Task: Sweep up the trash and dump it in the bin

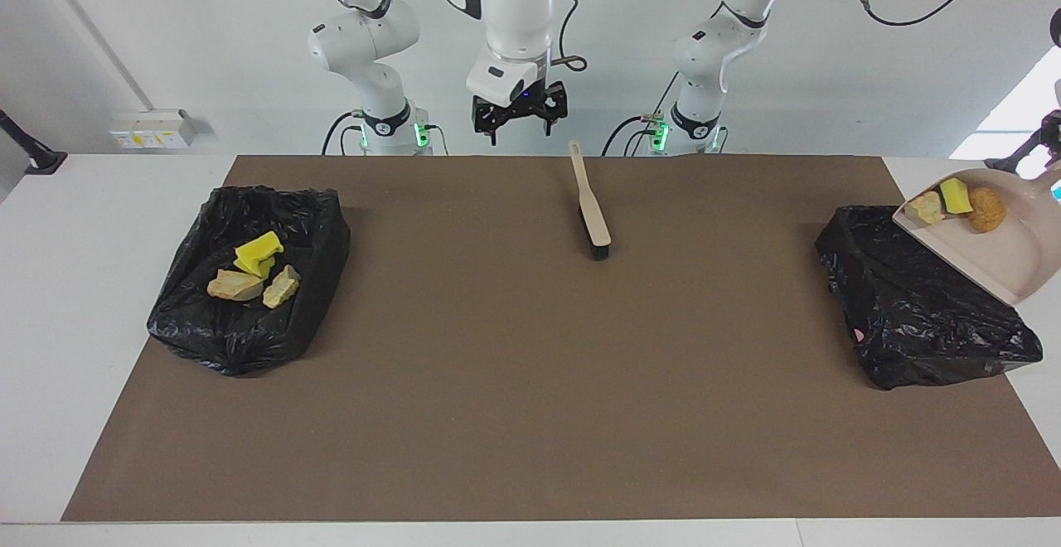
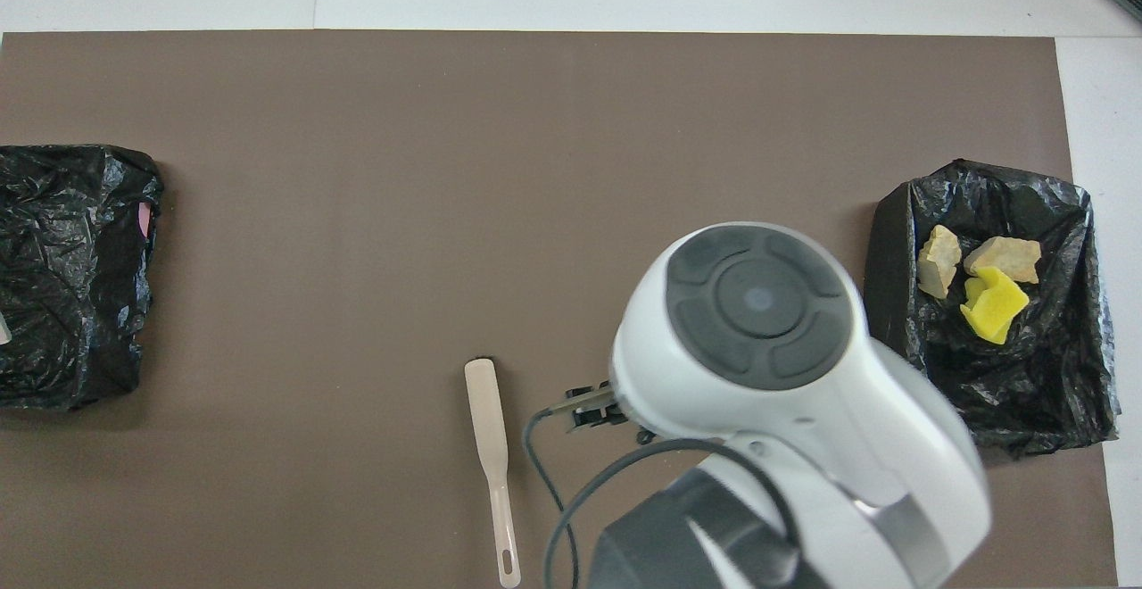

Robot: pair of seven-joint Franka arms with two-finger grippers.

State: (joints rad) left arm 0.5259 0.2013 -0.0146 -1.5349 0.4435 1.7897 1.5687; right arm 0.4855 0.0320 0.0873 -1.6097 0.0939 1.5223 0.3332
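Facing view: mat swept clean. Three scraps (image 1: 249, 269) in bin (image 1: 249, 282) at right arm's end. Three more (image 1: 957, 203) in dustpan (image 1: 990, 240), raised over second bin (image 1: 924, 307), undumped. Left gripper (image 1: 1046, 137) clamped on handle; right gripper (image 1: 518, 120) jaws spread, empty, above released brush (image 1: 590, 211).

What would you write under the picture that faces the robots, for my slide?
Brush lies on the mat; open right gripper is raised above it; left arm holds dustpan with trash by a black bag.

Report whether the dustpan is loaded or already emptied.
Loaded. The dustpan, raised beside the black bag at the left arm's end, carries three scraps bunched at one end; none have dropped into that bag.
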